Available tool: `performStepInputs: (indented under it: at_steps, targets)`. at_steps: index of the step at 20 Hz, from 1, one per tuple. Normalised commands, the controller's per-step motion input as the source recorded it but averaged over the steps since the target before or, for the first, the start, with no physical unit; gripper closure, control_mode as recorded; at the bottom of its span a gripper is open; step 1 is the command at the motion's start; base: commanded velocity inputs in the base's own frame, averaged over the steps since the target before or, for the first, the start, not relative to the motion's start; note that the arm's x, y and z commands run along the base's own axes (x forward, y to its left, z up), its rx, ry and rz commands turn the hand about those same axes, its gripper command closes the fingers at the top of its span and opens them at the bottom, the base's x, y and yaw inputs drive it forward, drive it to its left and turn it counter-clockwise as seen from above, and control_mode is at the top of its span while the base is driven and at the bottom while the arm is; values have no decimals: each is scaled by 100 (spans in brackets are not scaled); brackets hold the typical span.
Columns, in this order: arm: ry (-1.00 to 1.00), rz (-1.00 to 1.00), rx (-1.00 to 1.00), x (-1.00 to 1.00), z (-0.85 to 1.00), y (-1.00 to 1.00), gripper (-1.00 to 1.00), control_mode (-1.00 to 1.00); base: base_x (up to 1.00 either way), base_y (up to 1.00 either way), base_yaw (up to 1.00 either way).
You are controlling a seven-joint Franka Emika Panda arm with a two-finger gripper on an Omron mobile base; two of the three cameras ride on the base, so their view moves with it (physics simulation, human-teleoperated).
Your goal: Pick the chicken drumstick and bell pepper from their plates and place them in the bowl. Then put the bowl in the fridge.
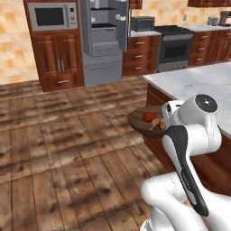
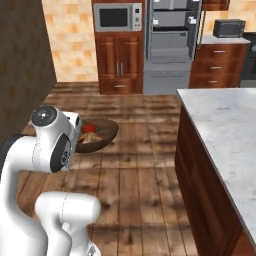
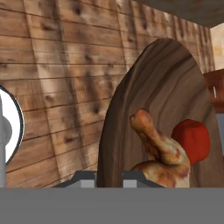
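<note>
The loading step looks finished and the carry to the fridge (image 1: 103, 27) is judged to be in hand: the bowl (image 1: 140, 121) is held above the wooden floor by its rim in nearly closed jaws, with the chicken drumstick (image 3: 162, 153) and the bell pepper (image 3: 192, 141) lying inside. The bowl is wide, shallow, dark grained wood; the drumstick is lumpy and golden-brown, the pepper smooth, round and glossy red. Next, the bowl would need to be kept level and brought to the far, open steel fridge with its dark shelves.
</note>
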Motion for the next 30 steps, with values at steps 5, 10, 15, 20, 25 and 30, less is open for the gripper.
performStepInputs:
  at_steps: [5, 10, 15, 20, 25, 30]
  targets:
    - [0, 0, 0, 0, 0, 0, 100, 100, 90, 21, -11]
    - [0, 0, 0, 0, 0, 0, 100, 100, 91, 25, -17]
    - [0, 0, 0, 0, 0, 0, 100, 100, 87, 29, -23]
    - [0, 0, 0, 0, 0, 0, 100, 100, 84, 30, -26]
    - [0, 0, 0, 0, 0, 0, 100, 100, 85, 30, -25]
    - [0, 0, 0, 0, 0, 0, 100, 100, 86, 29, -23]
